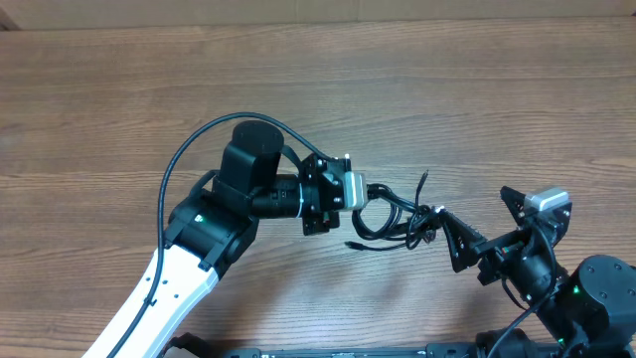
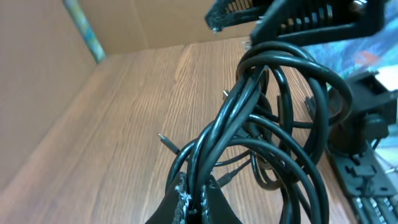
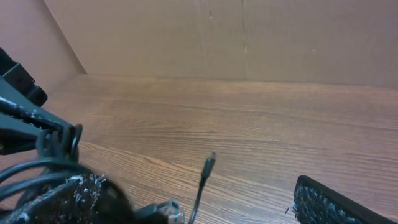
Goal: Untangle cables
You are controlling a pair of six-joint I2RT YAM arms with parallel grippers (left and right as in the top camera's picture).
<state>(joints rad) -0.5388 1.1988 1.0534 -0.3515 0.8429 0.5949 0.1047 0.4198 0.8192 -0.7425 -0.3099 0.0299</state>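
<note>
**A:** Where are the cables (image 1: pixel 391 214)?

**B:** They hang in one knotted bunch of thin black loops above the table (image 1: pixel 298 80), a little right of the middle, between the two arms. One loose end with a small plug (image 1: pixel 424 177) sticks out from the top of the bunch, towards the far side. Another end hangs free above the wood at the lower left of it.

**A:** Is anything holding them?

**B:** Yes, the left gripper (image 1: pixel 360 191). Its fingers are pinched tight on several strands at the left edge of the bunch. In the left wrist view the strands run straight out from between the fingertips and fan into loops. A silver tip (image 2: pixel 163 138) pokes out to one side above the wood.

**A:** And the other arm?

**B:** The right gripper (image 1: pixel 472 201) is spread as wide as it goes and clamps nothing. Its near finger (image 1: pixel 455 242) touches the right edge of the bunch, and in the right wrist view strands lie against its rough pad. I cannot tell whether that finger is threaded through a loop or only resting against one. The far finger stands well clear of the cords.

**A:** What surrounds all this?

**B:** Bare wood-grain tabletop, and a plain brown wall (image 3: pixel 280 37) along the far edge.
</note>
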